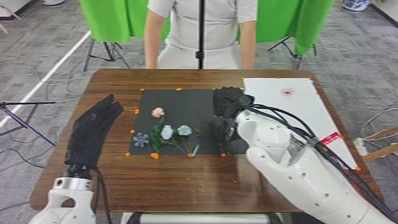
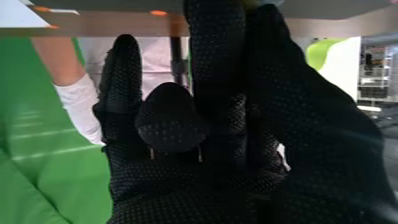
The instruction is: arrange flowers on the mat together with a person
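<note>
- The black mat [image 1: 188,104] is laid on the brown wooden table [image 1: 169,190]; orange marks [image 1: 155,155] are set along its edges.
- The flowers are gathered mainly on the left half of the mat; the peach flower [image 1: 158,112] is placed farthest from the robot among them; the blue flower [image 1: 140,140] is placed by the mat's near left corner.
- The pale blue flower [image 1: 167,132] and the pale teal flower [image 1: 185,130] are set side by side between the mat's middle and its near left corner; green leaves [image 1: 157,141] are spread among the blooms.
- The left hand [image 1: 92,134] is held just beside the mat, on its left; its fingers are straight and close together, pointed toward the far side; nothing is seen to be held.
- The right hand [image 1: 230,101] is held over the right part of the mat; its fingers are mostly extended, with one shorter digit partly bent; whether anything is touched by the tips cannot be told.
- A white sheet [image 1: 306,107] is laid to the right of the mat; a small pinkish item [image 1: 287,91] is seen on it.
</note>
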